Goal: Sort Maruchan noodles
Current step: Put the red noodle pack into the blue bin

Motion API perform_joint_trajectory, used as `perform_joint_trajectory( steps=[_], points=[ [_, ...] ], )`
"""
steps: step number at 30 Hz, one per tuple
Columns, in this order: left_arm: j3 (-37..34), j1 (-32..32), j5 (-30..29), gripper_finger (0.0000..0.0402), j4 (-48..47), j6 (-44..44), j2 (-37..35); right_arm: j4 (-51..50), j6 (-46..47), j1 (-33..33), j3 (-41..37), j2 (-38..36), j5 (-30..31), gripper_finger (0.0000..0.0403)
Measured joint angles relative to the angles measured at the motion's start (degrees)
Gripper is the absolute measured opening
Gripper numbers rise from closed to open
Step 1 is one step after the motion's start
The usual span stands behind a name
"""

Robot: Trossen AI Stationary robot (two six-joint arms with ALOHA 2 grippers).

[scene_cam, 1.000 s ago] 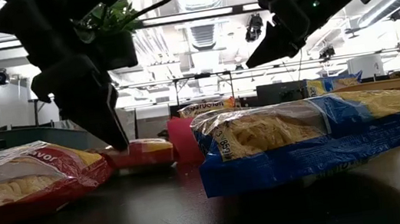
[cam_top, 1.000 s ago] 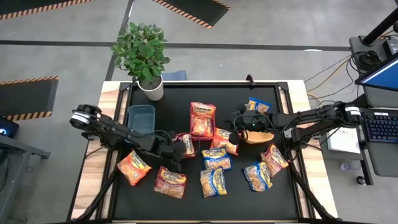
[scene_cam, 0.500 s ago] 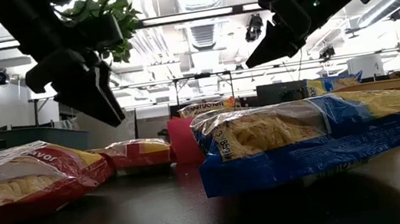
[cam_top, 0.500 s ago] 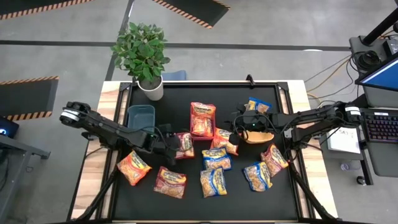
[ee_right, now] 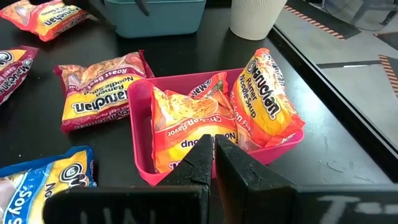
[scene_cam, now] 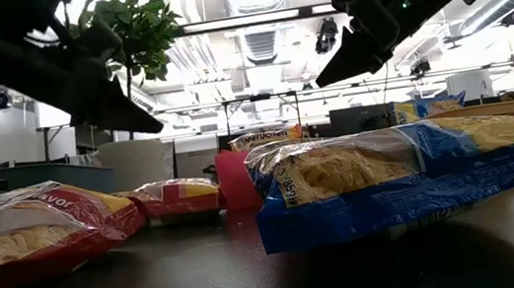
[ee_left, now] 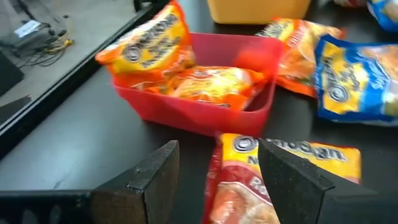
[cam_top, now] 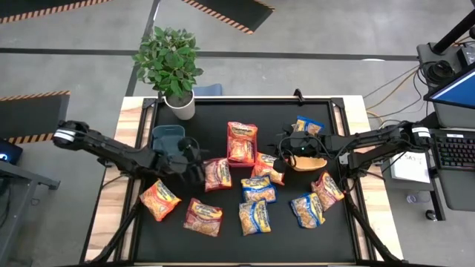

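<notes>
Red-pink packet (cam_top: 217, 173) flat on table | left claw (cam_top: 194, 165) open beside

Left pincer (cam_top: 194, 165) now open and lifted off the red packet (cam_top: 217, 173), drawn back toward the teal bin (cam_top: 168, 139), packet left lying flat on the counter (cam_top: 133, 237)

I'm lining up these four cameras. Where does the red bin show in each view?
High view: red bin at table centre, holding orange packets.
Low view: red bin mid-picture, behind the blue packet.
Left wrist view: red bin upper centre.
Right wrist view: red bin at centre.
Shared landmark: white plant pot.
</notes>
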Motion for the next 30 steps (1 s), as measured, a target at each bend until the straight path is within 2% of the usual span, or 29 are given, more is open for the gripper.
perform_joint_trajectory(
  steps=[6, 20, 26, 30],
  points=[
    [-2.79, 2.27, 0.02, 0.0203, 5.63, -1.25, 2.45, 0.08, -0.15, -0.01, 0.03, 0.01, 0.36, 0.0009],
    [-3.10, 3.01, 0.96, 0.0200, 13.39, -3.64, 16.34, 0.42, -0.15, -0.02, 0.04, 0.09, 0.39, 0.0009],
    [-3.02, 3.01, 0.93, 0.0188, 16.96, -4.70, 20.80, 0.41, 0.22, -0.02, -0.02, 0.09, 0.37, 0.0009],
    [-3.06, 3.01, 1.20, 0.0164, 16.68, -7.02, 22.27, 0.42, 0.23, -0.02, -0.02, 0.11, 0.39, 0.0009]
  ],
)
